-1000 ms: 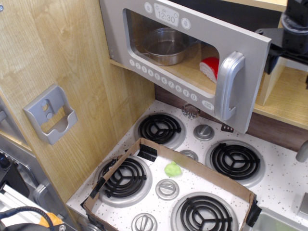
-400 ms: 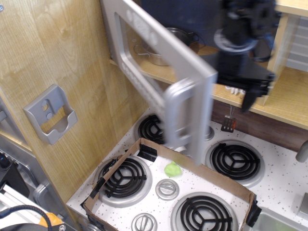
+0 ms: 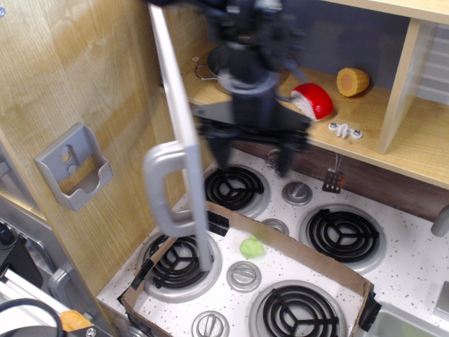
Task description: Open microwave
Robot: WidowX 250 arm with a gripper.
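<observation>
The silver-grey microwave door (image 3: 174, 98) stands swung far out to the left and shows almost edge-on. Its chunky silver loop handle (image 3: 163, 188) hangs over the front-left burner. The microwave's inside is a wooden shelf (image 3: 365, 147) that lies exposed. My black gripper (image 3: 249, 156) is motion-blurred just right of the door, behind the handle and not touching it. Its fingers (image 3: 283, 159) point down, spread apart, with nothing between them. The arm hides most of a metal pot (image 3: 209, 69) on the shelf.
A red-and-white toy (image 3: 313, 100), a corn piece (image 3: 352, 81) and a small white part (image 3: 345, 130) lie on the shelf. Below is a four-burner stove (image 3: 414, 260) with a cardboard frame (image 3: 287, 242) and a green blob (image 3: 251, 247). A grey two-hole bracket (image 3: 74, 167) hangs on the left wall.
The door has swung from nearly facing the camera to wide open at the left. My gripper has moved from the upper right to the left, following the door.
</observation>
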